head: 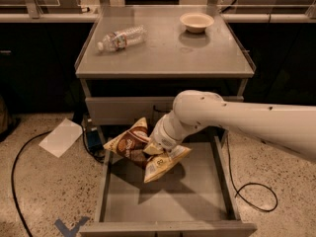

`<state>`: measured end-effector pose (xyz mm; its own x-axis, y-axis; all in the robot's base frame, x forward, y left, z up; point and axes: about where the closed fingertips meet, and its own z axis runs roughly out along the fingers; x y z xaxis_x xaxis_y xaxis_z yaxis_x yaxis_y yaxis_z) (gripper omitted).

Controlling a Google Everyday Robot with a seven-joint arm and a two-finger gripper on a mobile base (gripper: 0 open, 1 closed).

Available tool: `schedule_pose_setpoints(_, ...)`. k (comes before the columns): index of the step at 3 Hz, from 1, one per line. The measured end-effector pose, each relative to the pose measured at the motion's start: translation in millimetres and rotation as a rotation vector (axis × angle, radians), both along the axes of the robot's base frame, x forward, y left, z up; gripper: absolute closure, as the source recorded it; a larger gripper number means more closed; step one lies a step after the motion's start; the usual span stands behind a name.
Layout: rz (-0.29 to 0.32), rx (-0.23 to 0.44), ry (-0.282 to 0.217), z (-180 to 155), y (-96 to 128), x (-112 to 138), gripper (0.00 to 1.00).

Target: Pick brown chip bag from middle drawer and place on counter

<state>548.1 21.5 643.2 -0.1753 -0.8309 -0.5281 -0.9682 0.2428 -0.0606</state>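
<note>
arm (237,117): white, comes in from 3 o'clock of the view, slopes down toward 9 o'clock, and crosses in front of the cabinet.
counter surface (163,53): grey metal top, upper centre of the view, carries two items.
middle drawer (173,201): pulled fully out at 6 o'clock of the cabinet; the floor is bare with a dark shadow in its 11 o'clock part.
upper drawer front (123,110): shut, just under the counter surface, right half hidden by the arm.
brown chip bag (131,144): over the drawer's 11 o'clock area, folded at the middle. One cream end points to 9 o'clock past the left wall, the other hangs toward 6 o'clock. It is clear of the drawer floor, with its shadow below.
paper sheet (61,137): on the floor at 9 o'clock of the drawer.
water bottle (121,37): lying on its side at 10 o'clock of the counter surface.
bowl (197,21): pale, upright, at 1 o'clock of the counter surface, well apart from the bottle.
claw (154,147): at the arm tip over the drawer, clamped on the bag's middle fold, carrying it.
</note>
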Motion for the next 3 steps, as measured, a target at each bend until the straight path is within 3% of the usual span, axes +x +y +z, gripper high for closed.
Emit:
schedule_pose_setpoints(1,0.020,0.020,0.010,4,5,-1,1.00)
schedule_pose_setpoints(2,0.047,0.111,0.005,47,3,3,1.00)
schedule_pose_setpoints(3,0.069,0.244,-0.067,126,-11,20,1.00)
